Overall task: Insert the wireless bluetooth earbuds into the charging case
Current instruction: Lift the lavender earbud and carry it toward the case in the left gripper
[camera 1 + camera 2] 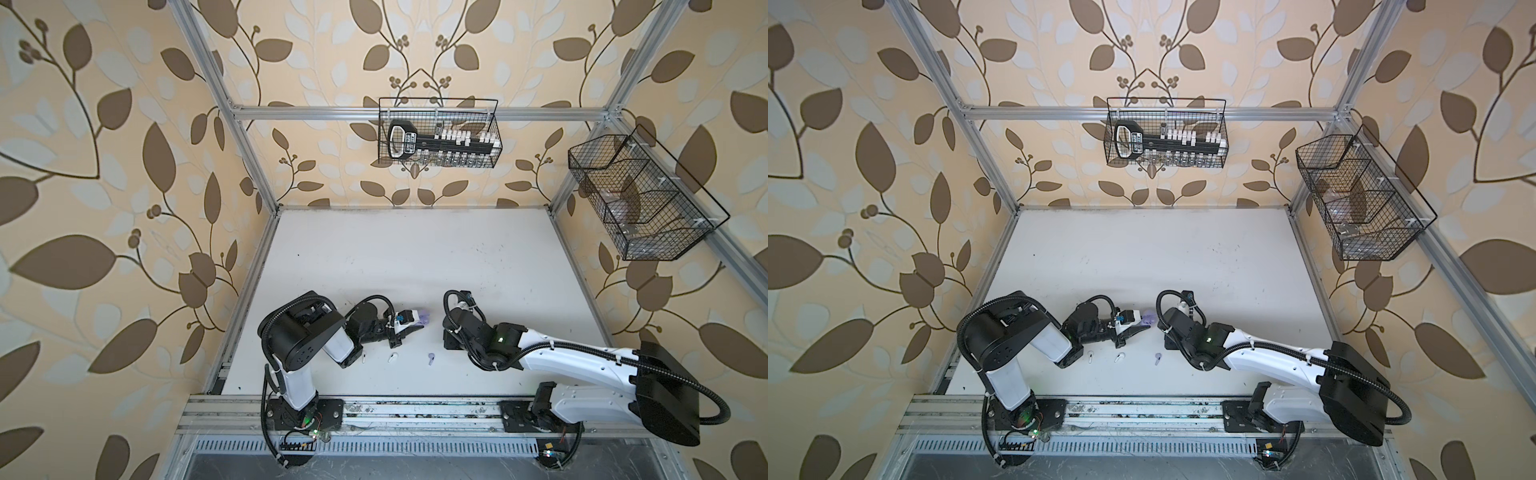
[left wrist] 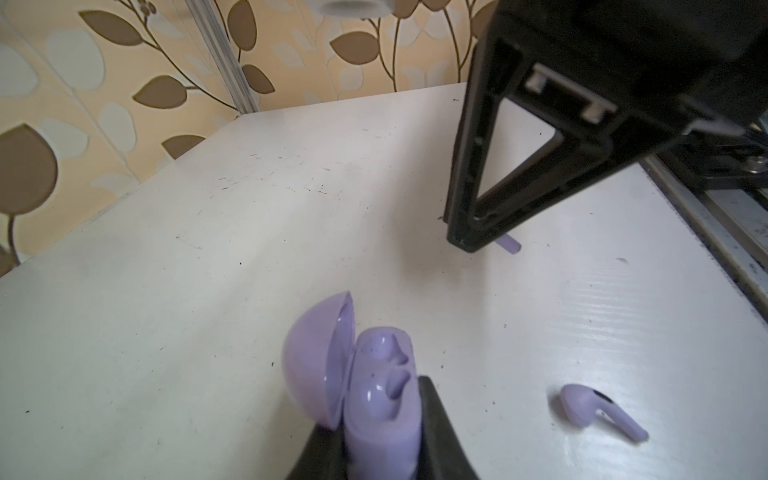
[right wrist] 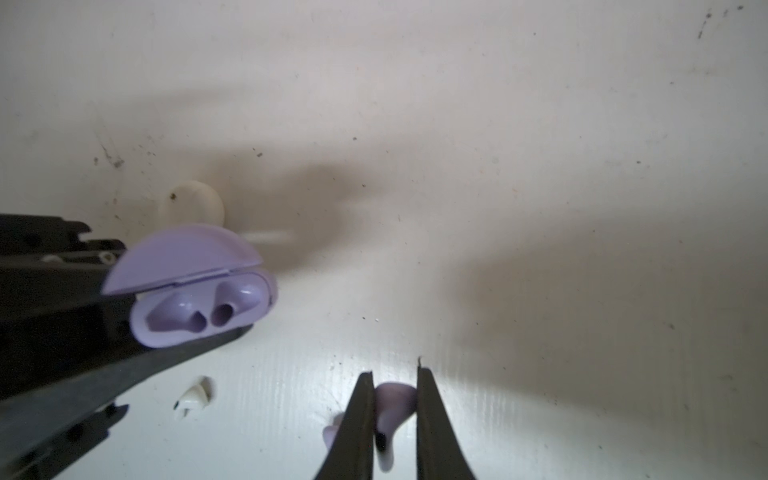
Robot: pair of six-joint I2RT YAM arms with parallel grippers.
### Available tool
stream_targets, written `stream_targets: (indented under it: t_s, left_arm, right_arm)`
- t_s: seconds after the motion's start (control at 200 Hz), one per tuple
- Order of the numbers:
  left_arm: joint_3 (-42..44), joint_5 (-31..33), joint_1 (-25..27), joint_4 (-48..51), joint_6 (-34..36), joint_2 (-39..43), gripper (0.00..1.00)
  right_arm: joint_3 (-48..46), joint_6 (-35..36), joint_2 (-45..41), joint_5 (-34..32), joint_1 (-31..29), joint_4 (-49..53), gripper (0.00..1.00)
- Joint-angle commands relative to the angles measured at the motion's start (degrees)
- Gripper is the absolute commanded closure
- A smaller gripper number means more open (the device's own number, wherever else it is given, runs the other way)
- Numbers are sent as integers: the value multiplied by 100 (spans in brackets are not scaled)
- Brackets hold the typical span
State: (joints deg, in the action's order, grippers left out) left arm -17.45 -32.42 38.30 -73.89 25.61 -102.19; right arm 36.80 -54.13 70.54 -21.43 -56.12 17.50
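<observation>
While the left jaws grip the open lavender case (image 2: 376, 415), the right jaws clench — on a lavender earbud (image 3: 395, 400).

Lavender case (image 2: 380, 370) in black left pincer (image 2: 372, 403); lavender earbud (image 3: 395, 401) in black right pincer (image 3: 393, 368). By right pincer: 2nd lavender bud (image 2: 598, 409), white bud (image 3: 193, 397). Counter (image 1: 415, 257) white w/ dark specks. Walls (image 1: 104, 166) beige, brown leaves.

case (image 3: 203, 311) in left end effector (image 2: 374, 415) — earbud (image 3: 395, 401) in right end effector (image 3: 395, 374), rightward | other earbuds (image 1: 392, 357) on table (image 1: 415, 257) — before them
</observation>
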Motion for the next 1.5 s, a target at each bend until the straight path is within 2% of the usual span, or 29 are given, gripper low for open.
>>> stream_targets:
  t_s: [0.0, 0.33, 0.545, 1.015, 1.495]
  left_arm:
    - [23, 43, 19, -388, 92, -46, 97]
    - [-48, 425, 19, -500, -2, -111, 99]
    - [-83, 646, 21, -564, -107, -136, 99]
    - [-109, 802, -15, -647, -265, -156, 98]
    - [-179, 799, -156, -627, -570, -117, 97]
  right_arm:
    - [-111, 104, -185, -332, -4, -705, 85]
    - [-595, 126, -726, -820, -114, -1753, 84]
    - [-829, 137, -788, -1262, -279, -2438, 84]
    - [-1104, 253, -330, -1684, -435, -3647, 85]
    - [-1043, 371, 728, -1765, -462, -4685, 84]
